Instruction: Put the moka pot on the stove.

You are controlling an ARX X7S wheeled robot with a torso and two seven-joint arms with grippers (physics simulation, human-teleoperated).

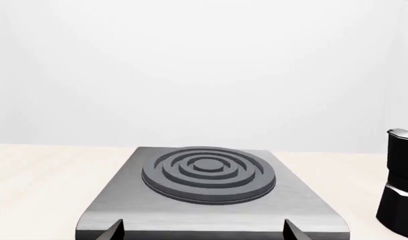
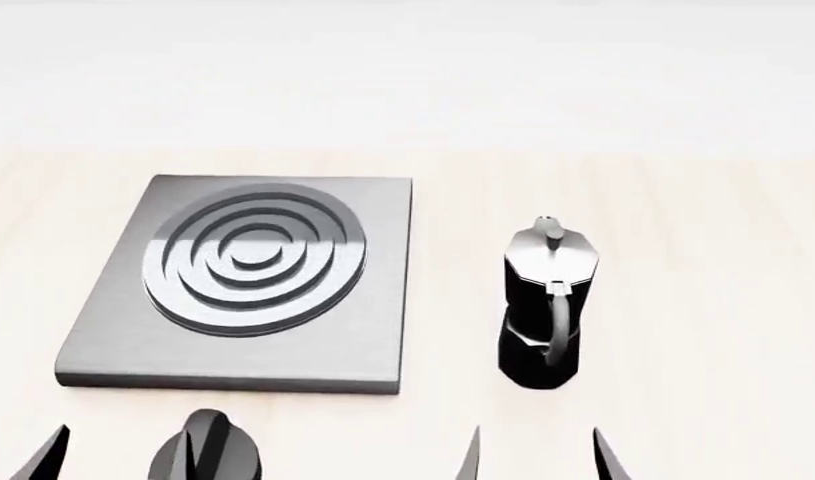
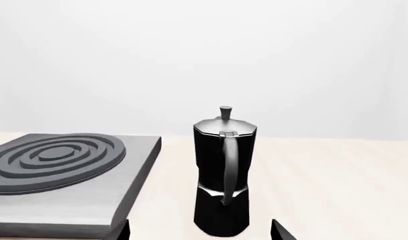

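Moka pot [image 2: 547, 300] stood upright on the pale wooden table [image 2: 727, 250] in the head view, at three o'clock from the stove [image 2: 247, 280] and apart from it, handle toward the camera. A black dial knob [image 2: 204, 448] sat at six o'clock from the stove.

Left wrist view: the left gripper [image 1: 202, 231] faced the bare stove rings, jaws spread.

Right wrist view: the right gripper [image 3: 200, 231] faced the pot's handle, jaws spread, touching nothing.

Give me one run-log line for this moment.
moka pot: upright on table, right of stove, not touching | stove: bare | left pincer: open, empty | right pincer: open, short of pot's handle | phase: pre-grasp
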